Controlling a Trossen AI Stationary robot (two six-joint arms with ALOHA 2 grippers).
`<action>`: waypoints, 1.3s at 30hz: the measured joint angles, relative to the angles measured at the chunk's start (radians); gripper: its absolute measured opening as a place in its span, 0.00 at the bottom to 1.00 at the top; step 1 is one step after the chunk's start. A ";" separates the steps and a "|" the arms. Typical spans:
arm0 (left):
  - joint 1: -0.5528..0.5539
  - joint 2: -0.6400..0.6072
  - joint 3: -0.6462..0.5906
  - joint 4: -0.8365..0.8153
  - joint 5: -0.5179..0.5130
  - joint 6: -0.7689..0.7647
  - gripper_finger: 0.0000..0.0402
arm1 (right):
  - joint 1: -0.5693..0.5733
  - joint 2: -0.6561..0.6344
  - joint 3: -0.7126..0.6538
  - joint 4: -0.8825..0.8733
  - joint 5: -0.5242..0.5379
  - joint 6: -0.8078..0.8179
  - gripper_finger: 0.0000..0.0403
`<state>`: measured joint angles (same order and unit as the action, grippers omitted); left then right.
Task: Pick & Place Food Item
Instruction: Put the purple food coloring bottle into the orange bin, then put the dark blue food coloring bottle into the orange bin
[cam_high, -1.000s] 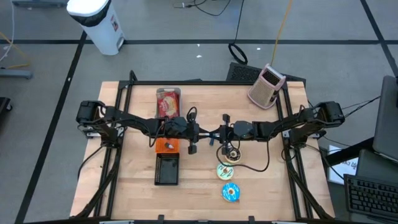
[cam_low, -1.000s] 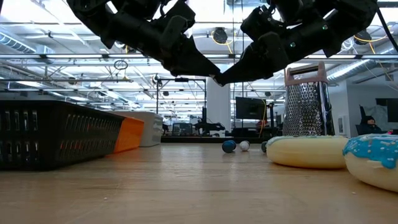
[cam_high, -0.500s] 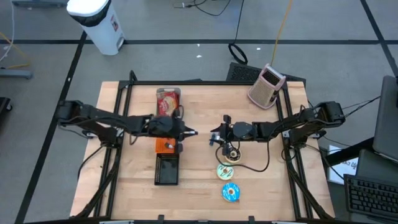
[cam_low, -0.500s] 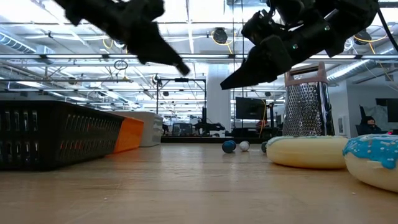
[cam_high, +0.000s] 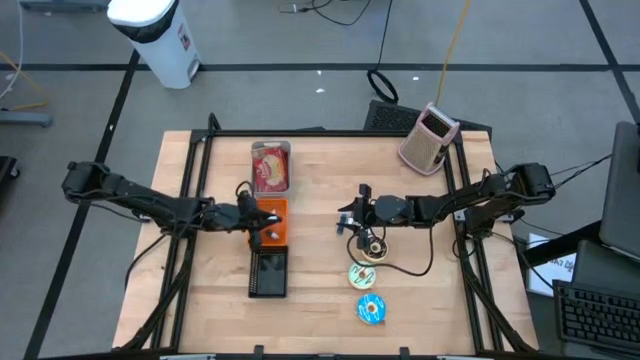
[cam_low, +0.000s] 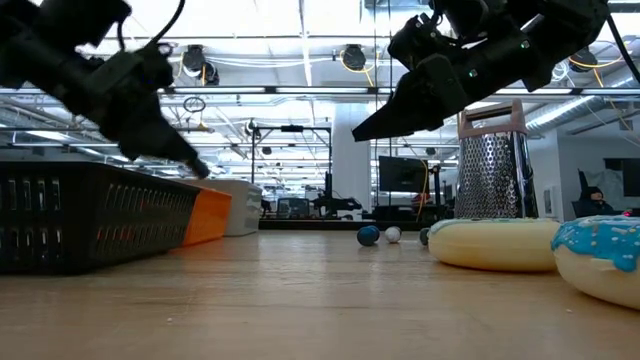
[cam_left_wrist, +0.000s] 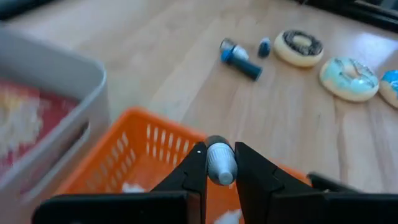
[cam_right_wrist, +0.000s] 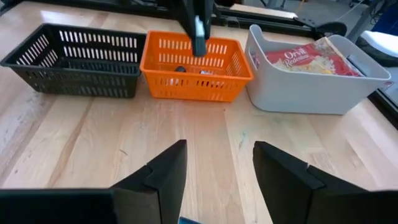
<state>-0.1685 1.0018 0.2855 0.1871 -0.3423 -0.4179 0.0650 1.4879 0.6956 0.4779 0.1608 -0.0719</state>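
My left gripper (cam_left_wrist: 219, 155) is shut on a small grey-white cylinder (cam_left_wrist: 220, 167) and hovers over the orange basket (cam_high: 274, 230), left of the table's middle. In the right wrist view it (cam_right_wrist: 198, 18) hangs above that basket (cam_right_wrist: 196, 65). My right gripper (cam_right_wrist: 214, 168) stands open and empty near the table's middle (cam_high: 346, 216), above the wood. Three donuts lie flat on the table: a chocolate one (cam_left_wrist: 299, 46), a pale teal one (cam_left_wrist: 348, 78) and a blue one (cam_high: 371, 310). My left gripper pinches the cylinder's sides (cam_left_wrist: 219, 175) between its two fingers. Its rounded end (cam_left_wrist: 217, 149) sticks out past the fingertips. The fingers come from the table's left, slanting downward. The cylinder is lifted clear above the orange basket.
A white bin with a popcorn bag (cam_right_wrist: 311, 74) stands beyond the orange basket, and a black basket (cam_right_wrist: 74, 59) on its near side. A short blue stick (cam_left_wrist: 241, 57) lies by the donuts. A metal grater (cam_high: 430, 138) stands at the far right corner.
My left gripper has drawn away from my right gripper, where the two met at the table's middle, toward the table's left edge. It has sunk a little and rolled, carrying the cylinder to above the orange basket. My right gripper has kept its place, without the cylinder.
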 joint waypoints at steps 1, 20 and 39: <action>-0.005 -0.003 -0.013 0.002 0.000 -0.021 0.13 | 0.000 0.000 0.000 0.005 0.000 0.000 0.43; -0.008 0.020 -0.050 -0.003 0.004 -0.219 0.50 | 0.000 0.000 0.000 -0.206 -0.005 0.113 0.48; -0.008 0.020 -0.050 0.069 0.000 -0.164 0.67 | 0.008 0.090 0.002 -0.445 -0.085 0.196 0.39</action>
<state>-0.1764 1.0218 0.2356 0.2563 -0.3420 -0.5816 0.0734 1.5777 0.6972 0.0330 0.0763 0.1240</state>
